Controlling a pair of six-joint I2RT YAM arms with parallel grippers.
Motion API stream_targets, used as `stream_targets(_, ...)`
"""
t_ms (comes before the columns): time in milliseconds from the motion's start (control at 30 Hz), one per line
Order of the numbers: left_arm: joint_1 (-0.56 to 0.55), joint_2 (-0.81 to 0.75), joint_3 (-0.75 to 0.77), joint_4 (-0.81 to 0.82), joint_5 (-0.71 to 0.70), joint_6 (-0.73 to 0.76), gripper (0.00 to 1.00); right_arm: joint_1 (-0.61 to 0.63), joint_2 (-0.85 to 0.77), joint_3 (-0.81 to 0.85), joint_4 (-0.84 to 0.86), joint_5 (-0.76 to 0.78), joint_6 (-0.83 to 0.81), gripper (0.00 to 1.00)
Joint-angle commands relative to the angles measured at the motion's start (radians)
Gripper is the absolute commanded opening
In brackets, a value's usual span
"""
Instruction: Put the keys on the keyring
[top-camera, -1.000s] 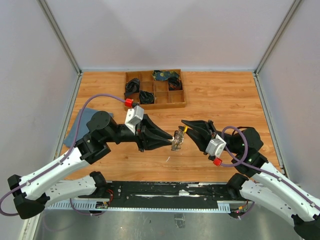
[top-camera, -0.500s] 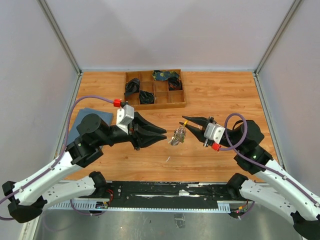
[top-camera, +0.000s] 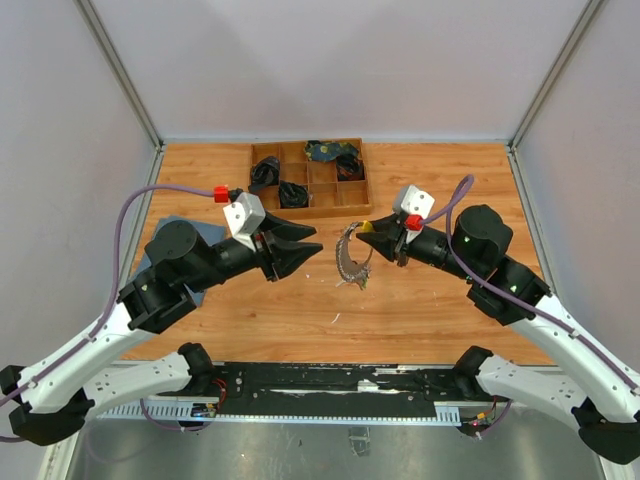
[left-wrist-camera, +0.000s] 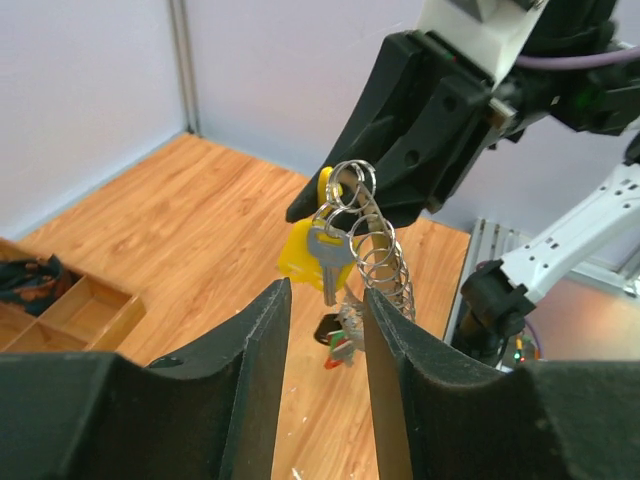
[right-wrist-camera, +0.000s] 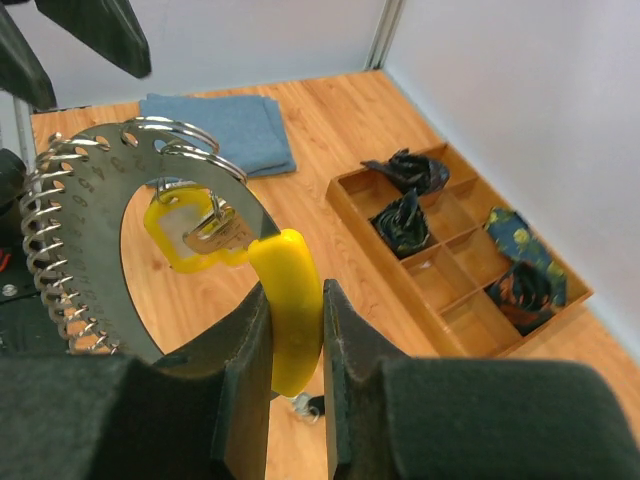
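Right wrist shows right fingers (right-wrist-camera: 240, 400) pinching the keyring (right-wrist-camera: 105, 150) by its yellow piece (right-wrist-camera: 290, 300) alone; a nudge from the half-open, empty left fingers (left-wrist-camera: 250, 380) could swivel it loose.

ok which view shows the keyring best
Right wrist: the keyring fills the frame nearly face-on, its yellow piece pinched in the right gripper. The left wrist view sees it close but edge-on; the top view shows only a small thin arc.

The right gripper (top-camera: 366, 230) pinches the keyring (top-camera: 345, 255) over the table (top-camera: 430, 300); the left gripper (top-camera: 318, 242) gapes just left of it; keys (top-camera: 358, 282) dangle.
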Motion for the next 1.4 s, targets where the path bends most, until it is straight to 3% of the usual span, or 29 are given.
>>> stream_targets(0, -0.006, 0.028, 0.049, -0.036, -0.077, 0.028, 0.42, 0.014, 0.015, 0.073, -0.111, 0.068, 0.136, 0.0)
stream_targets(200, -0.007, 0.042, 0.076, -0.055, -0.118, 0.058, 0.48, 0.014, 0.029, 0.121, -0.201, 0.118, 0.156, 0.01)
stream_targets(400, -0.007, 0.036, 0.057, 0.0, -0.045, 0.067, 0.5, 0.015, 0.021, 0.11, -0.215, 0.096, 0.11, 0.01)
stream_targets(733, -0.008, 0.092, 0.053, 0.065, 0.029, 0.001, 0.48, 0.014, 0.02, 0.12, -0.217, 0.118, 0.062, 0.01)
stream_targets(1367, -0.02, 0.167, 0.083, 0.093, -0.004, -0.05, 0.44, 0.015, 0.044, 0.115, -0.217, 0.091, 0.066, 0.01)
